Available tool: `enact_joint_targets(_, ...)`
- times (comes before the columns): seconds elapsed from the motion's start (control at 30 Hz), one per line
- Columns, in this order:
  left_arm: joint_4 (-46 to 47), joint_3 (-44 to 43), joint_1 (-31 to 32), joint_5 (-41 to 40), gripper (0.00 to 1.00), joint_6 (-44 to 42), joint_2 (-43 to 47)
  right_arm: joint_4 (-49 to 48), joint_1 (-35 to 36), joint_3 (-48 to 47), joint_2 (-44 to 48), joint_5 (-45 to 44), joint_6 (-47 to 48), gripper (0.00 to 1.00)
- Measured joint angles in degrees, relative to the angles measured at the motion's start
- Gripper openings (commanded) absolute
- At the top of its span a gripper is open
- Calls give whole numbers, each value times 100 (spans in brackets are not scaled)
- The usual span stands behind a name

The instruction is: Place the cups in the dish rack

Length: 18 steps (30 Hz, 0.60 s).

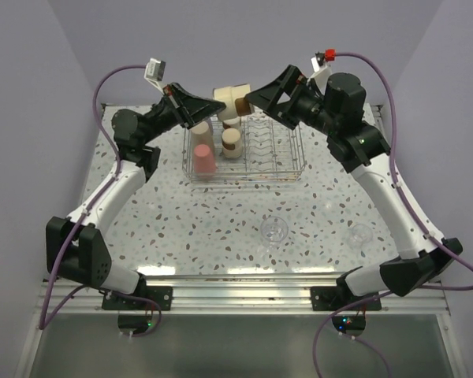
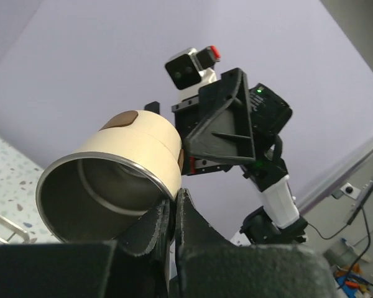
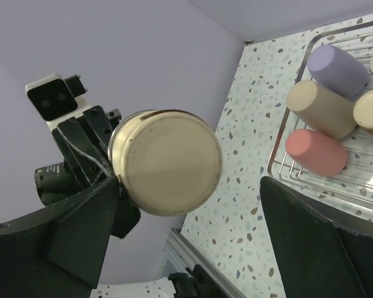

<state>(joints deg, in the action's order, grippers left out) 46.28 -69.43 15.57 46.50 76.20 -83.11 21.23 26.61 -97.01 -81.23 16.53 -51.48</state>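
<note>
**Passing a cup between arms, it seems**

Top view: at top centre, the left fingers [image 1: 203,102] hold the cream cup [image 1: 235,98] above the dish rack's [image 1: 244,179] far edge.

Left wrist: they are pinched shut on its rim.

Right wrist: the right fingers [image 3: 81,230] gape wide and empty, facing its base. They likely need to close next.

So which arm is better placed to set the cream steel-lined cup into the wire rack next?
Right, probably, once it takes the cup. The left tool is shut on the rim of the cream steel-lined cup, raised near the silver wire dish rack. The right tool is open, facing the cup's base, gripping nothing.
</note>
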Motion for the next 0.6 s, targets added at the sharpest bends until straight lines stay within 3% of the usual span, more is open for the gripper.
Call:
enact_joint_targets(0.2,1043,175,-9,122,0,634,-59,-197,0,0,-22,105,-87,98)
enact_joint_targets(0.47,1639,369,-9,144,0,994,-181,-525,2,0,-306,365,-308,98)
enact_joint_targets(0.6,1781,369,-9,136,0,1093,-313,-621,20,0,-435,424,-407,93)
